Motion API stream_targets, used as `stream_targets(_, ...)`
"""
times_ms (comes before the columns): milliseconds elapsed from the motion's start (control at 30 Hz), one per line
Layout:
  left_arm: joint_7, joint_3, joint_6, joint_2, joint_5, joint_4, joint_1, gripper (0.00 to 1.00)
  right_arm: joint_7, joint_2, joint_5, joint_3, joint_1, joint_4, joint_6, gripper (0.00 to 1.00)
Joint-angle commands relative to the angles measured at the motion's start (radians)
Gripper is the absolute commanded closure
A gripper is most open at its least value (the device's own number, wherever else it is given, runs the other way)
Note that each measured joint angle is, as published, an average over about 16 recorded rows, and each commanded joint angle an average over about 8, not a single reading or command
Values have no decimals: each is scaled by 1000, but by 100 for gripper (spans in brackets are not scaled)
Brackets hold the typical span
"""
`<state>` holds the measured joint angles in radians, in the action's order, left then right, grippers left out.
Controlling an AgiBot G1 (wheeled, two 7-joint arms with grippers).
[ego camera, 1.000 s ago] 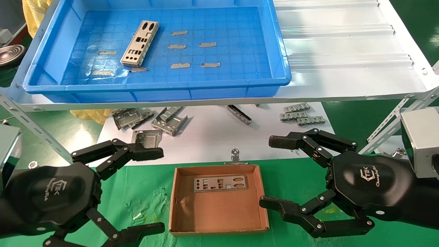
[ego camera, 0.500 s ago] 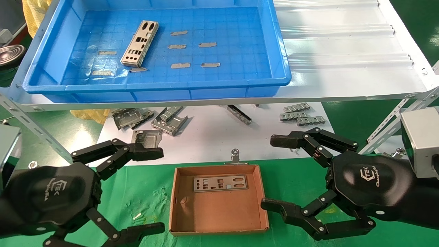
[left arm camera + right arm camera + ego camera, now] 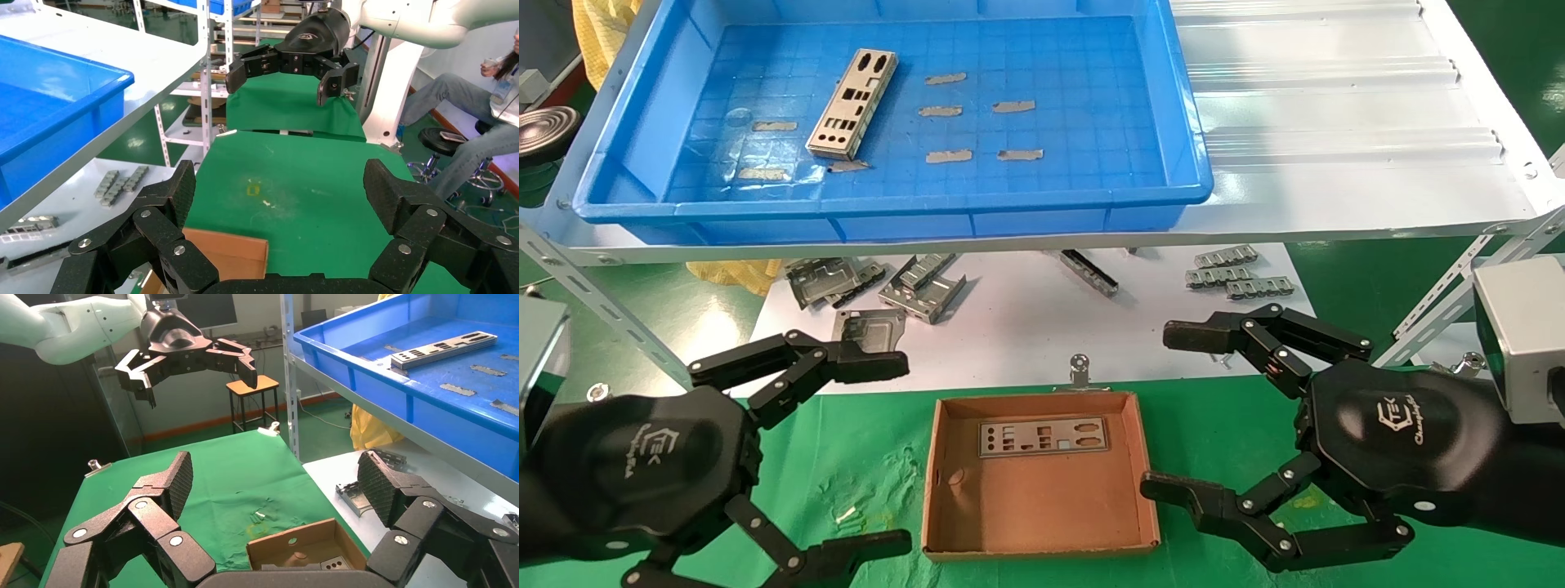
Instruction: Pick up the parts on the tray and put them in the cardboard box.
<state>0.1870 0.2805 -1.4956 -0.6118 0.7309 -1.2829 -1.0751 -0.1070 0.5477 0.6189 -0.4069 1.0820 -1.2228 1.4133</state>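
One perforated metal plate [image 3: 852, 104] on gridded tray [image 3: 1164, 98].

Head view downward, wrist views inward, sharing cardboard box [image 3: 1039, 474]

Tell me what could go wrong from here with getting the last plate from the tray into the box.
The remaining plate lies flat on the blue tray floor among grey strips, so open fingers could slip or pinch a strip. The cardboard box already holds one plate; a careless drop might land crooked.
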Motion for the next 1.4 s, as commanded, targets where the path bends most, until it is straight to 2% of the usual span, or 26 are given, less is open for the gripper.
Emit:
stream_targets(33,0,0,0,0,0,0,0,0,0,0,0,0,0,0,0,0)
stream_targets(200,0,0,0,0,0,0,0,0,0,0,0,0,0,0,0,0)
stream_targets(467,0,0,0,0,0,0,0,0,0,0,0,0,0,0,0,100)
stream_targets(1400,0,0,0,0,0,0,0,0,0,0,0,0,0,0,0,100)
